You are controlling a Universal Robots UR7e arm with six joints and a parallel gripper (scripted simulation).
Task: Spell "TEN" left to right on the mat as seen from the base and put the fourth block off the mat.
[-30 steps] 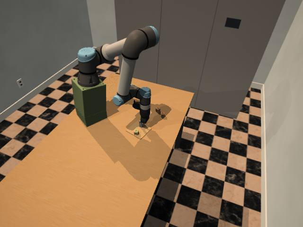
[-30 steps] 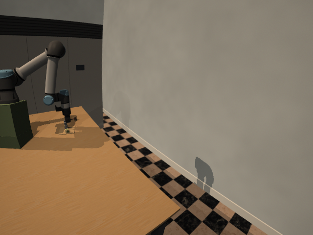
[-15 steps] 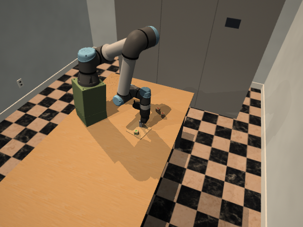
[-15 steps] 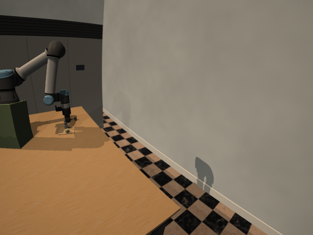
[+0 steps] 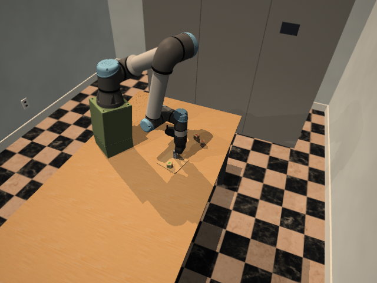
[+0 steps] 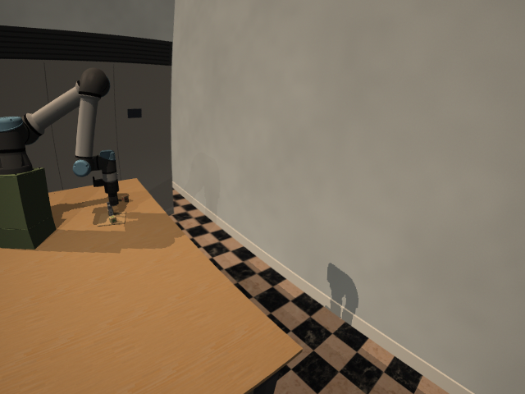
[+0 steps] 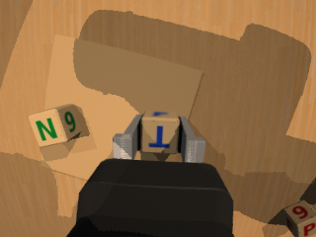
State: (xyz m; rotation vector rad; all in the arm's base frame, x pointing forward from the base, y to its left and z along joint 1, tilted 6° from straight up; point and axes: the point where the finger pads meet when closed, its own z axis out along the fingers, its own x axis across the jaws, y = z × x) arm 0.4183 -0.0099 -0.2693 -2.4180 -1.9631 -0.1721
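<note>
My gripper (image 7: 160, 126) is shut on a wooden block with a blue T (image 7: 160, 133) on its top face. It holds the block at the far part of the tan mat (image 7: 125, 102); I cannot tell whether the block touches the mat. A block with a green N (image 7: 55, 128) on top lies on the mat's left edge, apart from the T block. In the top view the gripper (image 5: 176, 155) stands upright over the mat (image 5: 172, 164), just behind the N block (image 5: 169, 165). The exterior view shows the gripper (image 6: 110, 210) small and far off.
Two more blocks (image 5: 196, 137) (image 5: 202, 141) lie off the mat near the table's far right edge. One of them, with red marks, shows at the wrist view's lower right (image 7: 302, 219). The green robot pedestal (image 5: 111, 128) stands to the left.
</note>
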